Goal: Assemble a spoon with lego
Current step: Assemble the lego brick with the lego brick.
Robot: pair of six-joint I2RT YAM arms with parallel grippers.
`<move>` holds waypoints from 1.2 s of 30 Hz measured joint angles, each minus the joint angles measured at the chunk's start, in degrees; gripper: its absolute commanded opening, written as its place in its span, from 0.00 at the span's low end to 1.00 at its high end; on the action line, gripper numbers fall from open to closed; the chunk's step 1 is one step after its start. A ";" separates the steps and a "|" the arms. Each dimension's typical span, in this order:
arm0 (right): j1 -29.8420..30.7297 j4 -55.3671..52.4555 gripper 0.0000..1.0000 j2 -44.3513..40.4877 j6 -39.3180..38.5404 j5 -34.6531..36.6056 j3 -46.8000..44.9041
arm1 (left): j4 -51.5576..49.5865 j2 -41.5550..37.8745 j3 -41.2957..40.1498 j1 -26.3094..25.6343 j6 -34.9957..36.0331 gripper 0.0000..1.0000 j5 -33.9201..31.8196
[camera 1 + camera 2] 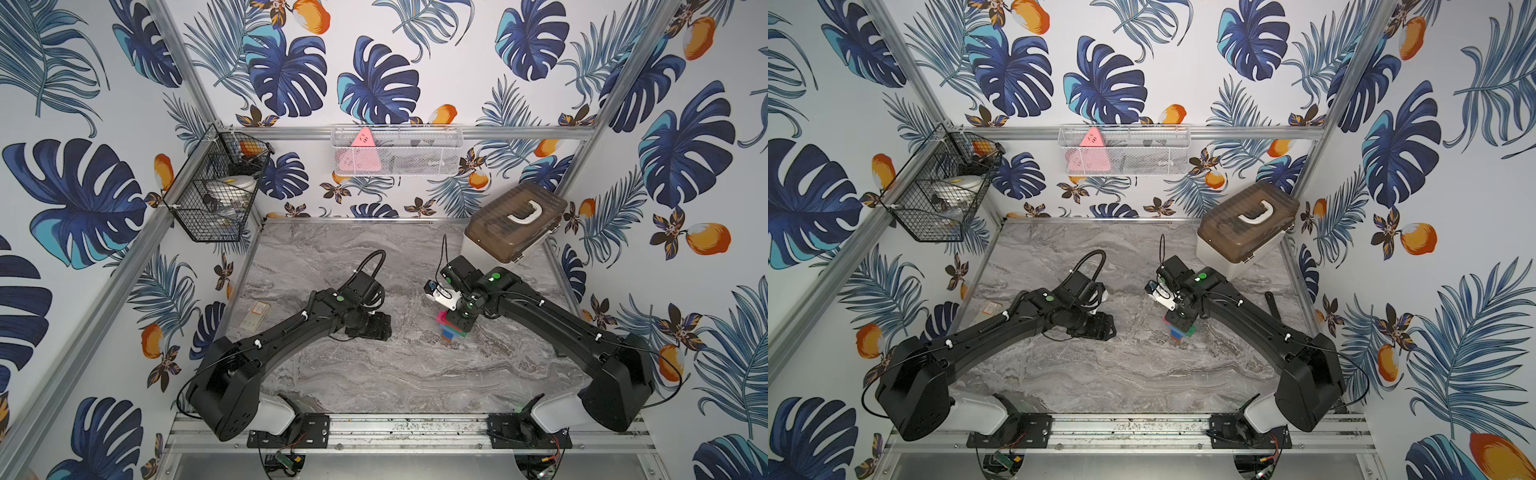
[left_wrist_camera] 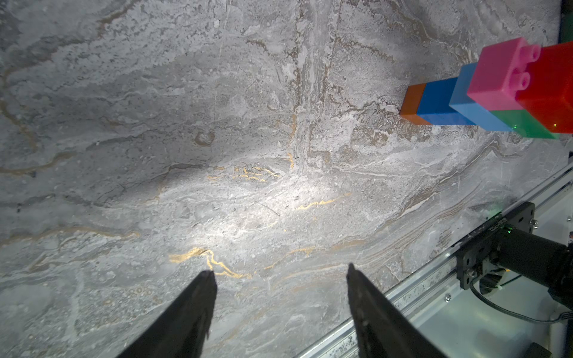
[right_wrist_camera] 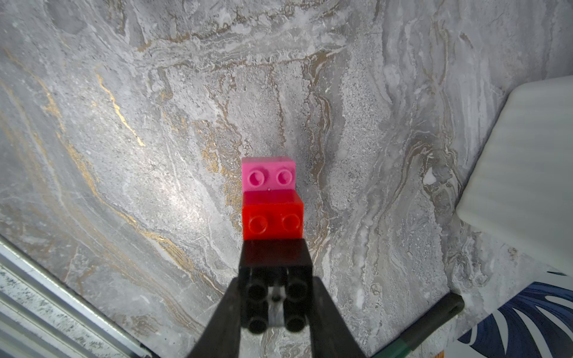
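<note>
The spoon (image 1: 451,328) (image 1: 1180,330) stands on end on the marble table, right of centre. In the left wrist view the spoon (image 2: 483,93) has its orange brick at the table, then blue, light blue, pink and green, and red. The right wrist view looks down on the pink brick (image 3: 268,175), the red brick (image 3: 273,221) and the black brick (image 3: 276,297) on top. My right gripper (image 3: 276,288) (image 1: 457,318) is shut on that black brick from above. My left gripper (image 2: 280,269) (image 1: 374,326) hovers open and empty to the left of the spoon, well apart from it.
A white box with a brown lid (image 1: 515,220) stands at the back right, close behind the right arm. A dark pen-like object (image 1: 1273,305) lies right of the spoon. A small card (image 1: 257,311) lies at the table's left edge. A metal rail (image 1: 407,432) runs along the front.
</note>
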 measured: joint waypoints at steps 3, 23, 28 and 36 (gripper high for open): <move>-0.04 0.24 0.21 -0.02 -0.22 -0.13 -0.24 | -0.09 0.00 0.00 0.00 0.15 0.73 0.00; -2.51 -1.73 0.19 2.58 -0.50 -4.09 1.03 | -2.95 3.02 4.61 0.00 3.52 0.73 -1.27; -2.93 -1.40 0.19 2.49 -1.07 -4.85 0.72 | -3.39 3.43 4.87 0.00 4.52 0.73 -1.27; -3.26 -0.15 0.23 1.36 -1.51 -5.35 -0.48 | -3.41 3.52 4.90 0.00 4.66 0.73 -1.29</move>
